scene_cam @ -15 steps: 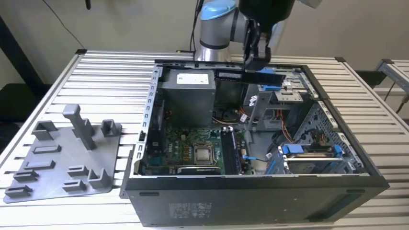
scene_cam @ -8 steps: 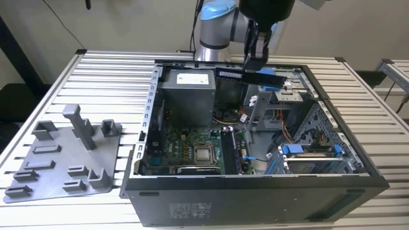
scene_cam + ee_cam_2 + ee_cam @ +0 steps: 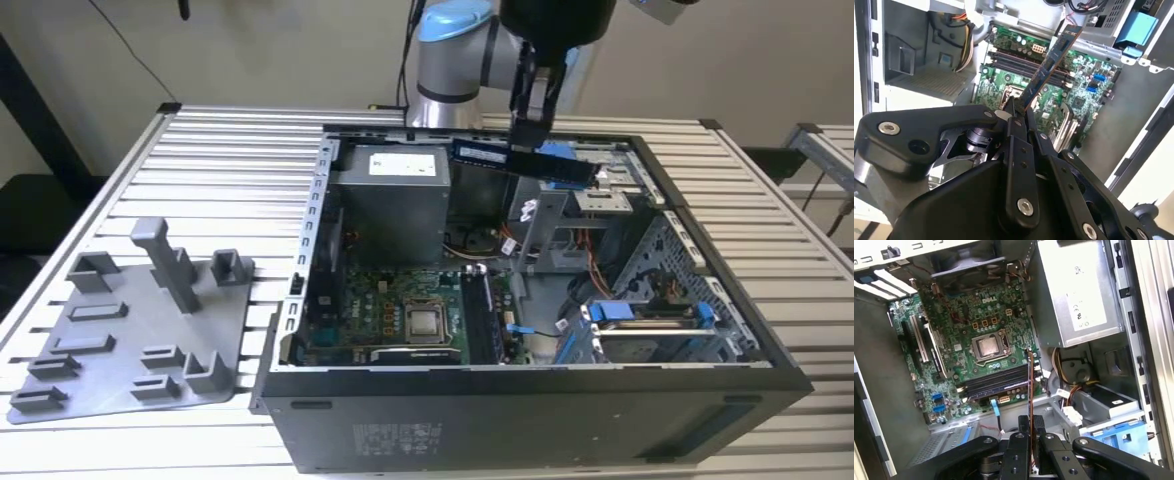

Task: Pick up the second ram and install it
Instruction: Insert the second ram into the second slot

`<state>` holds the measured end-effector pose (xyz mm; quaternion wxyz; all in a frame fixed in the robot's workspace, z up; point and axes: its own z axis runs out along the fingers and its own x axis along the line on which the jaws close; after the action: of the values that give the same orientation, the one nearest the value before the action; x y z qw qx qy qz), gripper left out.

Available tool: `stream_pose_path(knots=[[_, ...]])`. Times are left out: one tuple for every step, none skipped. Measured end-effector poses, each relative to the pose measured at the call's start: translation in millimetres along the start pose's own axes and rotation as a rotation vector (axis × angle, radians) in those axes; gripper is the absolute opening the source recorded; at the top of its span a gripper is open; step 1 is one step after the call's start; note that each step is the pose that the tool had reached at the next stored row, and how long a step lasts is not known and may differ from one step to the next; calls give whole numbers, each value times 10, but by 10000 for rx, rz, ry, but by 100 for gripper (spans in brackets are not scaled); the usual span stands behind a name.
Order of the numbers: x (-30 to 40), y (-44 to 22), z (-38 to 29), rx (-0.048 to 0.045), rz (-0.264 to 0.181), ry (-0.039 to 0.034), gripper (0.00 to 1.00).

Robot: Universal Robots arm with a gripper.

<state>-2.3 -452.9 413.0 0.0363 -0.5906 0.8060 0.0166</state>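
White slatted metal bench [image 3: 227,160] is carrying everything for you here. A black open computer case [image 3: 534,430] is lying on its side on it, and a grey moulded plastic fixture plate [image 3: 134,330] is sitting just beside the case on the exterior view's left.

Your tool [image 3: 529,140] is hanging over the far part of the case, and it's clenching the second ram [image 3: 561,168], that thin, flat, bluish memory board. You're gripping it near its middle, its long side is running roughly level across the opening, and it's riding clear above everything inside.

In the second wrist view, the tool [image 3: 1019,107] is pinching the board's near edge. The second ram [image 3: 1051,65] is reaching out from the fingers over the green motherboard [image 3: 1019,75].

In the first wrist view, you're seeing the second ram [image 3: 1030,385] edge-on as a thin dark strip rising out of the tool [image 3: 1030,422]. It's crossing over the long black memory slots [image 3: 994,382] without touching them. The square silver processor socket [image 3: 988,346] is sitting just beyond those slots, and the grey metal power supply box [image 3: 1079,295] is standing beside the motherboard [image 3: 954,315].

A bright-blue plastic drive-cage clip [image 3: 611,312] is showing near the case's front, well apart from the board you're holding.
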Motion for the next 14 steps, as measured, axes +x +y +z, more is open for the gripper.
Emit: stream_pose_path(knots=[[0,0,0,10,116,5,15],[1,0,0,20,228,11,15],[2,-1,0,29,335,16,15],[2,-1,0,38,434,21,15],[3,-1,-1,47,528,27,15],[4,-1,-1,55,624,31,15],[4,-1,-1,63,718,36,15],[5,-2,-1,70,804,38,15],[6,-2,-1,77,883,41,15],[7,-2,-1,84,969,42,15],[9,-3,0,91,1057,42,15],[9,-3,-1,98,1153,46,15],[10,-3,-1,106,1254,49,15],[11,-3,-1,114,1355,51,15]])
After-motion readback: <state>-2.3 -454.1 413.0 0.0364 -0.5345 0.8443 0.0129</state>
